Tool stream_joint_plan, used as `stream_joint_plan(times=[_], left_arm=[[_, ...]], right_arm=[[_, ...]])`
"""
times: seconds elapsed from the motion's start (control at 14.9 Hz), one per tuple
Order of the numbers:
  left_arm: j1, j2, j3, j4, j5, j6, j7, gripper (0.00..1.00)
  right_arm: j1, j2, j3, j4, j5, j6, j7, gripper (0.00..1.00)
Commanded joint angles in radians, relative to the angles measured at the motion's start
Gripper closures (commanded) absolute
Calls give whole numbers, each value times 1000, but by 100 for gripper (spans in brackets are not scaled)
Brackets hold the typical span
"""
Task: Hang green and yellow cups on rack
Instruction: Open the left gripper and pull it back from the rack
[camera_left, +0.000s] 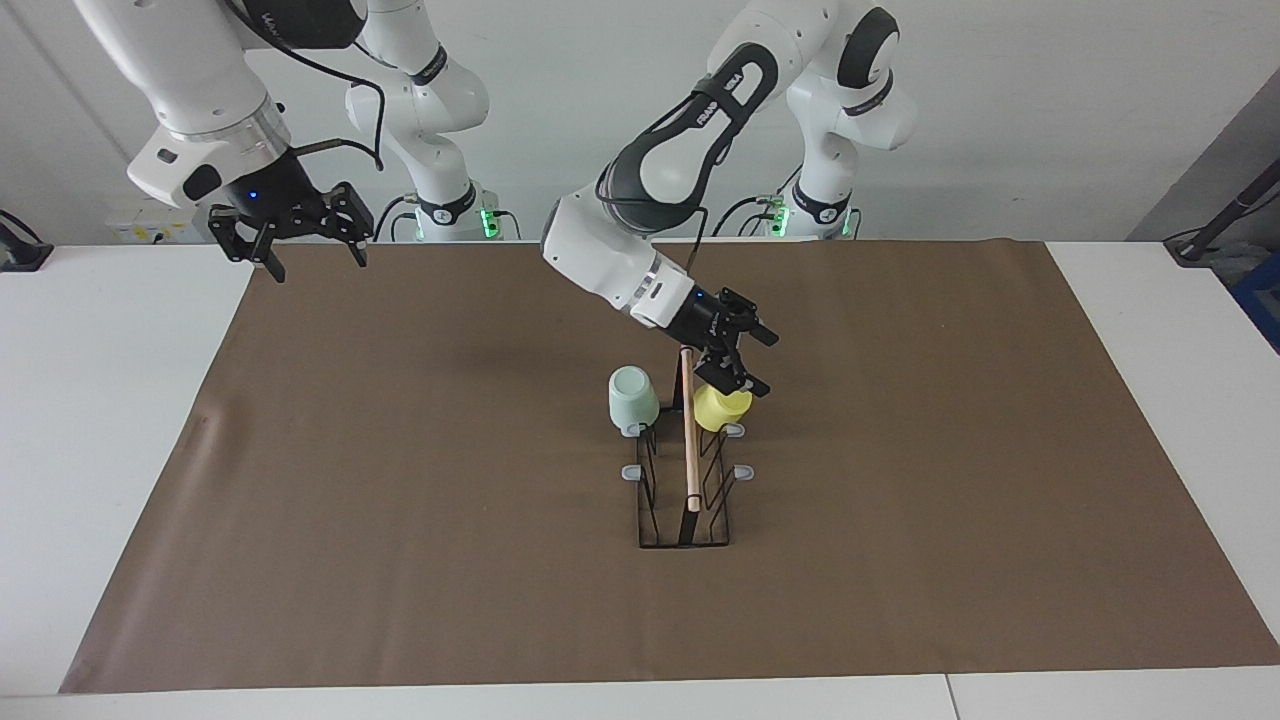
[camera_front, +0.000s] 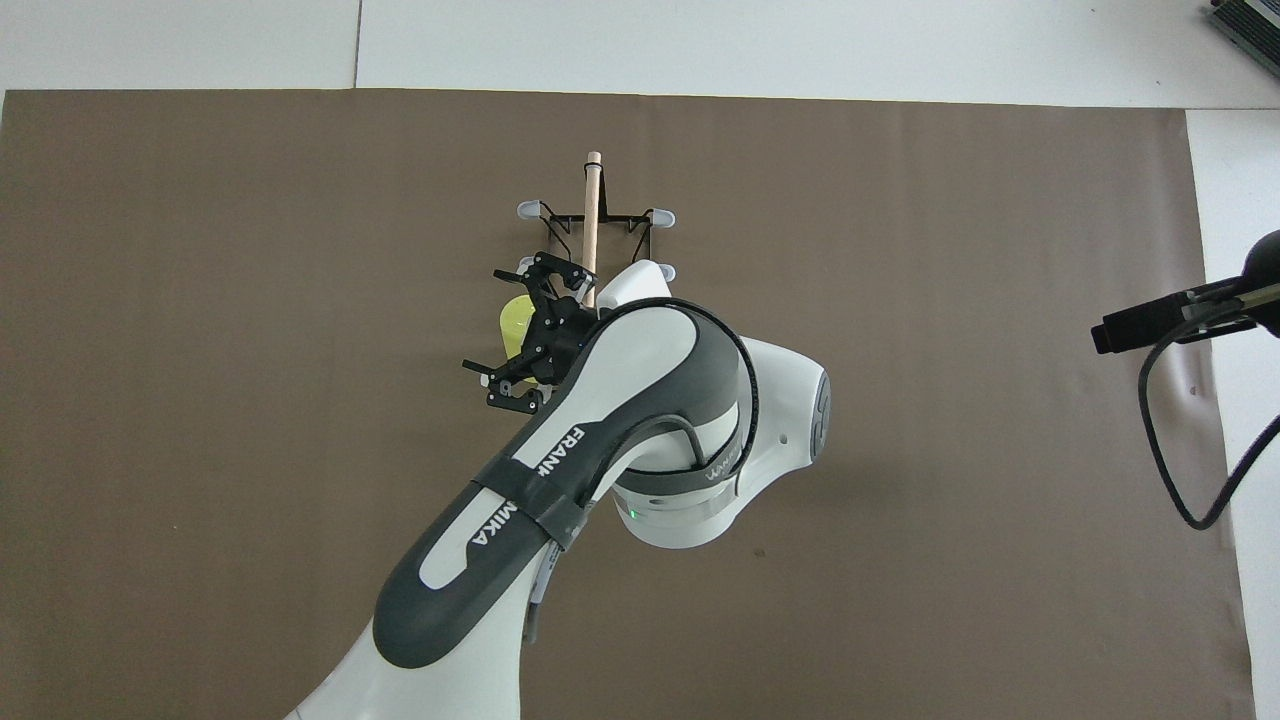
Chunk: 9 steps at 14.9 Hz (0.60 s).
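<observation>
Hanging mouth-down on the black wire rack (camera_left: 686, 490), the bright yellow plastic cup (camera_left: 722, 407) sat free under the left gripper (camera_left: 738, 362), its fingers spread; the right gripper (camera_left: 300, 240) waited open and empty over the table's edge.

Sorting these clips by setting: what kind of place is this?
Probably a robotics lab: four Franka arms bolted at a white table covered with brown paper, a bare wall, and only a rack with two cups as props.

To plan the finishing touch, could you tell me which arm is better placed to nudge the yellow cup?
Left, probably. Its open left gripper hangs just above the yellow cup on the rack; the right gripper waits over the mat's corner, away from the rack.
</observation>
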<state>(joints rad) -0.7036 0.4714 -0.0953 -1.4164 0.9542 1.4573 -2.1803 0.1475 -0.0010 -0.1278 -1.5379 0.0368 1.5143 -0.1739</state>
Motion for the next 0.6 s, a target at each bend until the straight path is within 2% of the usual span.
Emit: stream_joint_plan(times=[0.0,0.34,0.54], left_arm=[[122,-126,-14,-27,-101,96,132,0],[317,-233,-15,-45,-306,251,373,0],[445,-286,-15,-59,-489,334,607,0]], right_arm=[[-2,-16,1,5,-6,-29,17,0],[-19,-16,19,2,-6,-23,21,0],[-89,-16,89,5,-6,-28,19,0]])
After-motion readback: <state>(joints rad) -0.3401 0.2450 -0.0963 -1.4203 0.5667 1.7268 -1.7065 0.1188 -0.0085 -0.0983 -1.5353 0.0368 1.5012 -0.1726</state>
